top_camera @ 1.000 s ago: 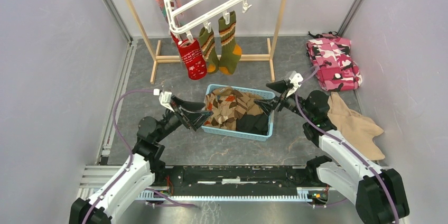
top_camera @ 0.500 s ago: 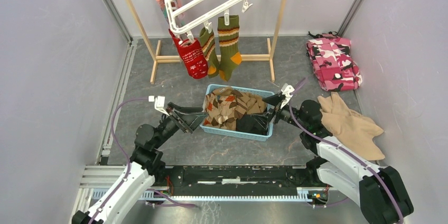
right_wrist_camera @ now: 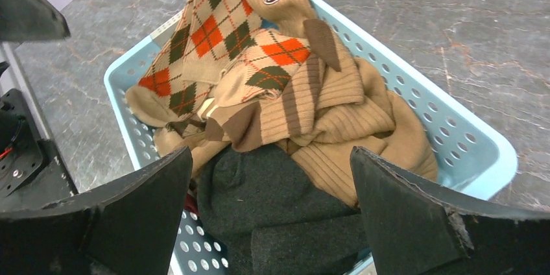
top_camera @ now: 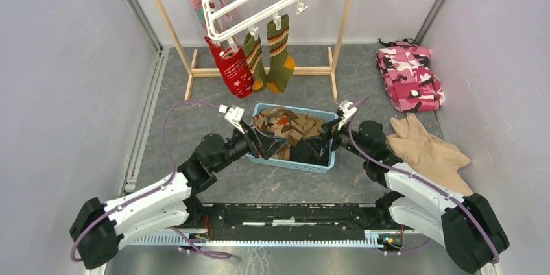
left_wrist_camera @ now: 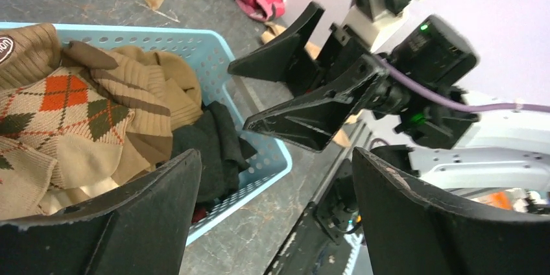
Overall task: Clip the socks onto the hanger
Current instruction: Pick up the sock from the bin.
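Several soft, light socks (right_wrist_camera: pixel 259 74) heaped in basket (right_wrist_camera: pixel 477 152); best pinched at ribbed cuff. Left gripper (left_wrist_camera: pixel 275 171), right gripper (right_wrist_camera: pixel 271 165) over basket: wide open, empty.

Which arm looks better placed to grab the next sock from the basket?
Right, probably. The right gripper is open with the socks centred between its fingers. The left gripper, also open, frames mostly a corner of the basket.

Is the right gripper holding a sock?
No, the right gripper hangs open at the blue basket, its jaws wide apart and empty.
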